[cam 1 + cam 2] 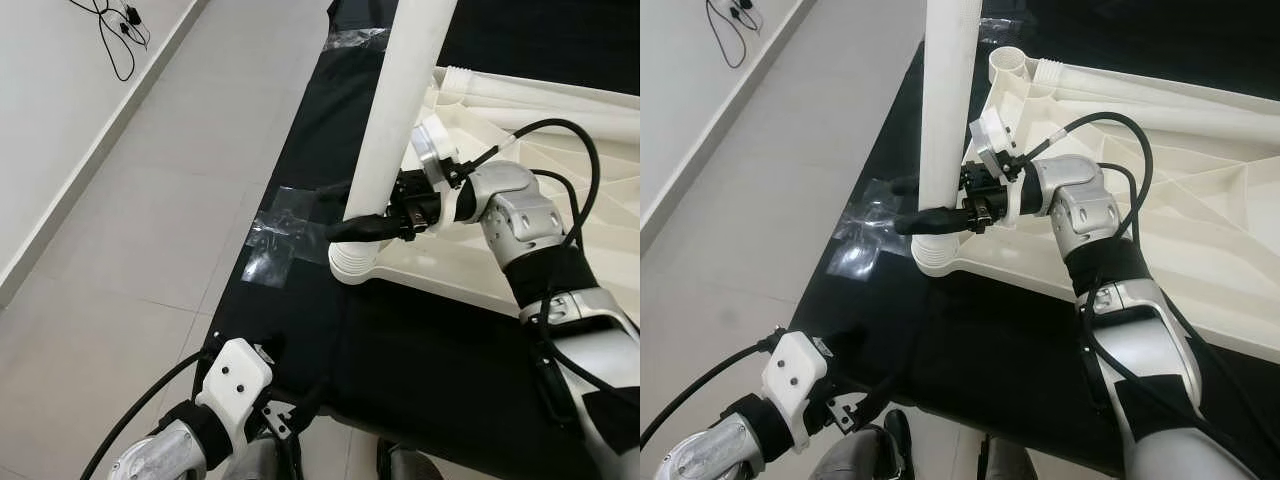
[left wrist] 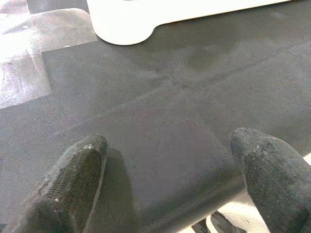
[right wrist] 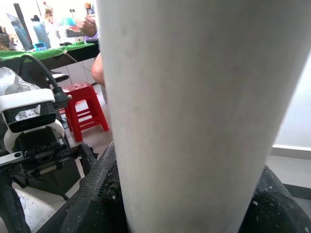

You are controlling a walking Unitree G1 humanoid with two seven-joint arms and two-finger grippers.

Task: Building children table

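A white plastic tabletop (image 1: pixel 560 130) lies upside down on a black mat (image 1: pixel 430 350). One white table leg (image 1: pixel 400 110) stands upright in its near corner socket (image 1: pixel 352 265). My right gripper (image 1: pixel 335 210) is shut on this leg just above the socket, one black finger on each side; in the right wrist view the leg (image 3: pixel 194 97) sits between the two fingers (image 3: pixel 92 199). A second white leg (image 1: pixel 1160 90) lies along the tabletop's far edge. My left gripper (image 2: pixel 170 155) hangs open, low over the mat's front edge (image 1: pixel 285 395), holding nothing.
Clear tape (image 1: pixel 275 235) is stuck on the mat near its left edge. Black cables (image 1: pixel 115 30) lie by the wall at far left. Behind the leg, the right wrist view shows a red stool (image 3: pixel 87 109) and a person's hand (image 3: pixel 87 24) at a green table.
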